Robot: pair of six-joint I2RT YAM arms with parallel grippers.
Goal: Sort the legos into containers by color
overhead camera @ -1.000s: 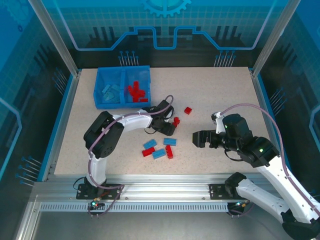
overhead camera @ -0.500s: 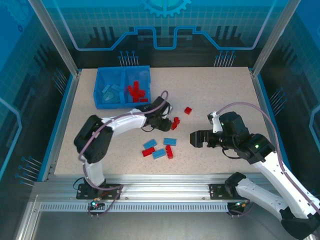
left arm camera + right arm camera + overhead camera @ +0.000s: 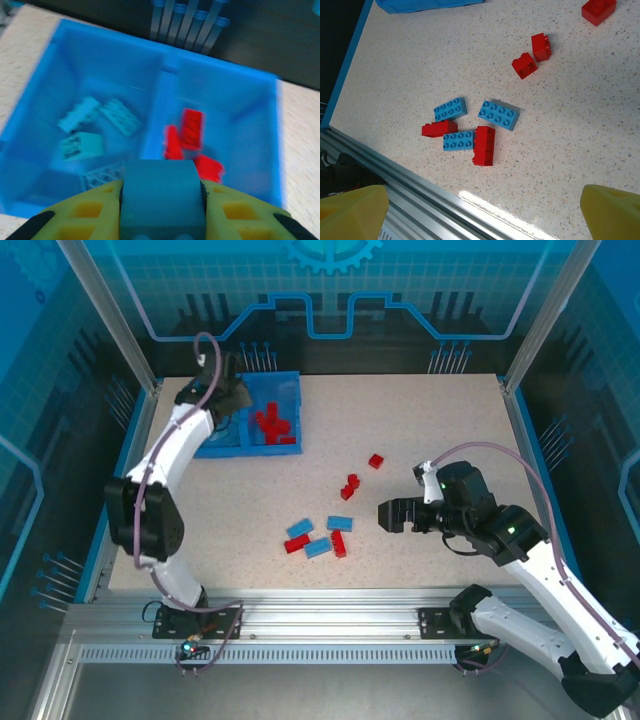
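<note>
Legos (image 3: 318,548) part sorted: bin (image 3: 296,410) sits at the far left of the table (image 3: 450,420). Left wrist view shows 3 light blue bricks (image 3: 120,116) plus 1 paler piece by the near wall in the left compartment (image 3: 45,100), and 3 red bricks (image 3: 191,129) in the right compartment (image 3: 250,125). Left claw (image 3: 228,400) hangs over the bin, pinched narrow on a blue lego (image 3: 162,200) between its yellow fingers (image 3: 240,215); the brick sits roughly above the divider (image 3: 159,115) at the near wall. 8 loose on the open table: a tight cluster of 5 near the front middle, 3 blue (image 3: 499,115) and 2 red (image 3: 484,145), with 1 red butted against the end of a blue; a red pair (image 3: 524,65) just beside each other further back; 1 single red (image 3: 598,10) beyond that, apart from the rest. Right claw (image 3: 390,515) hovers just right of the cluster, spread wide, nothing between its fingers (image 3: 352,212), cluster directly in its wrist view
</note>
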